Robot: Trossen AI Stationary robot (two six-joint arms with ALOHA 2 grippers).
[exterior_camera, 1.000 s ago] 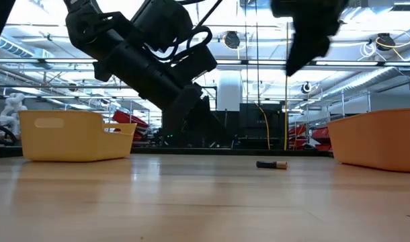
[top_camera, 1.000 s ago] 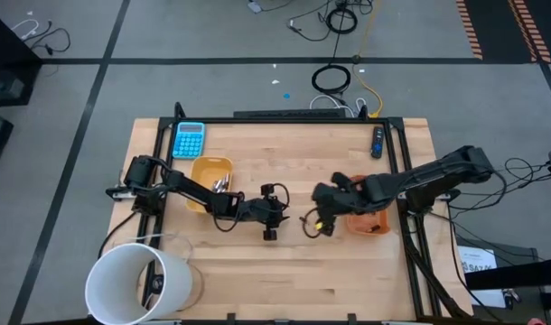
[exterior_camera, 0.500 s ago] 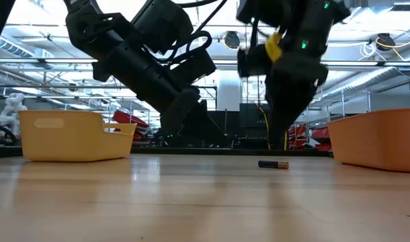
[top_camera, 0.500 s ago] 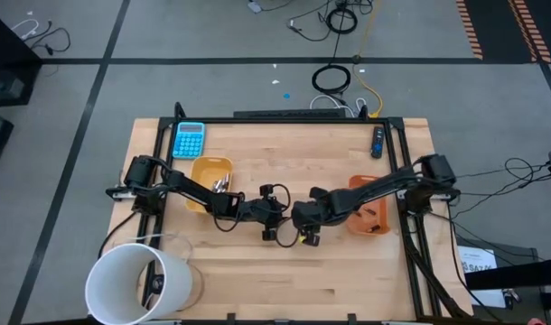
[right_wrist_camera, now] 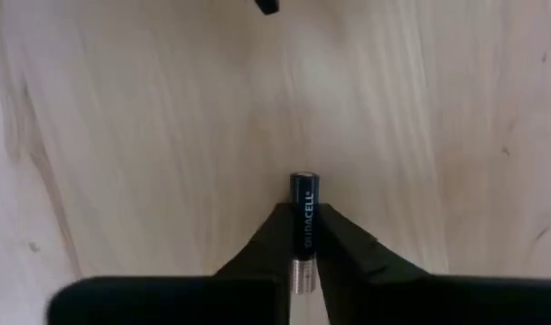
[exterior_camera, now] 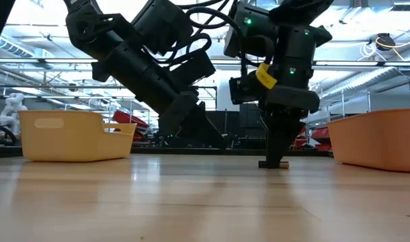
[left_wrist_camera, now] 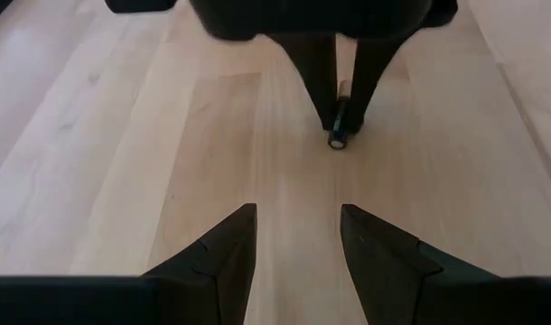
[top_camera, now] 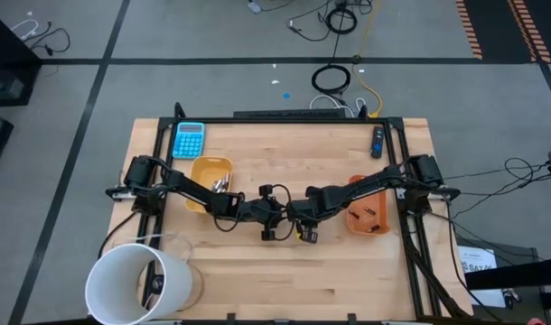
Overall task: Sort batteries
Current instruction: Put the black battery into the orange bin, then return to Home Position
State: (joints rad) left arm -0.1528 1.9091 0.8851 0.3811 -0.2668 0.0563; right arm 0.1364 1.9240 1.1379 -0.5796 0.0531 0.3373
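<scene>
One small dark battery with a coppery end lies on the wood near the table's middle, seen also in the low view. My right gripper stands down on it, shut on it. My left gripper is open and hovers just to the left, pointing toward that battery and touching nothing. The yellow tray on the left holds several silvery batteries. The orange tray on the right holds a few dark ones. My right gripper pinches the battery about its middle between the two fingers. The fingers come from above, pointing down, and lie across it. The battery rests flat on the table, with both ends showing past the fingertips.
A blue calculator lies at the far left corner and a dark remote-like object at the far right. A big white bucket stands at the near left corner. Bare wood stretches along the near side.
My right gripper has swung from over the orange tray toward the table's left and come down onto the battery. The battery has stayed in place on the table. My left arm has kept still.
</scene>
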